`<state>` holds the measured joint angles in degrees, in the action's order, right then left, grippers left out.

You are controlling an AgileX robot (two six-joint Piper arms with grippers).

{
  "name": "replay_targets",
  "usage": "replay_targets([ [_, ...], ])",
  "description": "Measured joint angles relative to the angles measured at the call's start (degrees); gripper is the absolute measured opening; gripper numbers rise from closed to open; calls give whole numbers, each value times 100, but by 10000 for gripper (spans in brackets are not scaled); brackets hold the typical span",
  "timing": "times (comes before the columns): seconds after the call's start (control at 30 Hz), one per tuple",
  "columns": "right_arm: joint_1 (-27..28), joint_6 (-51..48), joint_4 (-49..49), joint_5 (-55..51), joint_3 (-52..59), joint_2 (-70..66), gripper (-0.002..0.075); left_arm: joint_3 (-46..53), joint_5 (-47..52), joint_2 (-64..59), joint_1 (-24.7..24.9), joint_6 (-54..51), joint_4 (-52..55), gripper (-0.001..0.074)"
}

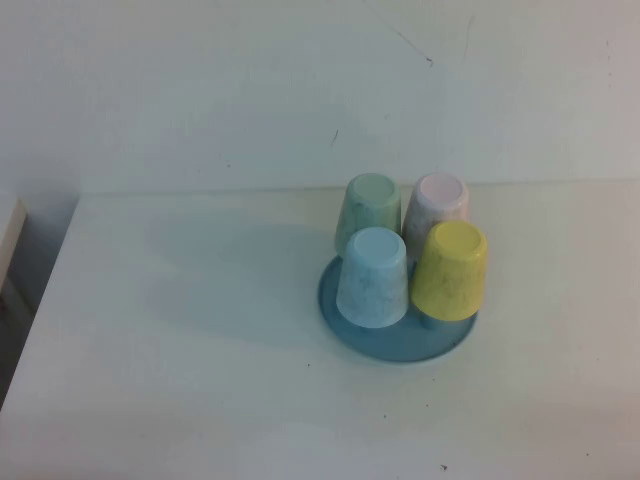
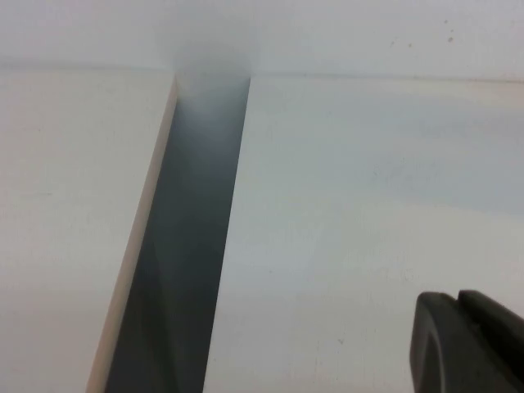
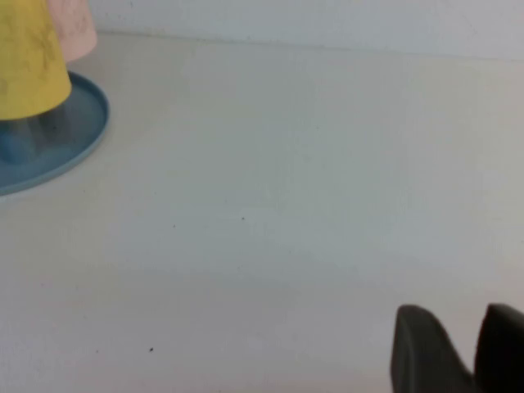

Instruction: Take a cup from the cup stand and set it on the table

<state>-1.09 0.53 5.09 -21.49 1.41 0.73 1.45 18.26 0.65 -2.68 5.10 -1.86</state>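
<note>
The light blue speckled cup [image 1: 373, 277] sits upside down at the front left of the round blue cup stand [image 1: 400, 342] on the white table [image 1: 180, 350]. No arm shows in the high view. My left gripper [image 2: 457, 296] is shut and empty over bare table beside a dark gap, far from the stand. My right gripper [image 3: 458, 315] is part open and empty, well above the table, well to the side of the stand [image 3: 78, 131]. The light blue cup is out of both wrist views.
A pale green cup [image 1: 368, 205], a pink cup [image 1: 440, 200] and a yellow cup [image 1: 450, 270] also sit upside down on the stand. The yellow cup [image 3: 24, 57] and pink cup [image 3: 75, 33] show in the right wrist view. A dark gap [image 2: 184, 246] separates the table from a side surface.
</note>
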Motion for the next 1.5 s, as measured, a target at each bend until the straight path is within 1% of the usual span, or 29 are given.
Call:
replay_targets([
  [0.23,0,0,0,0,0,0,154,0,-65,0,0,0,-87,-3],
  [0.47,0,0,0,0,0,0,154,11,-427,0,0,0,-752,-3],
  [0.57,0,0,0,0,0,0,154,11,-490,0,0,121,-1391,-3],
  [0.67,0,0,0,0,0,0,154,11,-579,0,0,193,-2381,-3],
  [0.7,0,0,0,0,0,0,154,11,-609,0,0,217,-2964,-3],
  [0.8,0,0,0,0,0,0,154,11,-680,0,0,254,-4230,-3],
  [0.9,0,0,0,0,0,0,154,11,-767,0,0,254,-4772,-3],
  [1.2,0,0,0,0,0,0,154,11,-1191,0,0,88,-4980,-3],
  [1.43,0,0,0,0,0,0,154,11,-1158,0,0,-92,-5118,-3],
  [1.5,0,0,0,0,0,0,154,-110,-1065,0,0,-410,-5132,-3],
])
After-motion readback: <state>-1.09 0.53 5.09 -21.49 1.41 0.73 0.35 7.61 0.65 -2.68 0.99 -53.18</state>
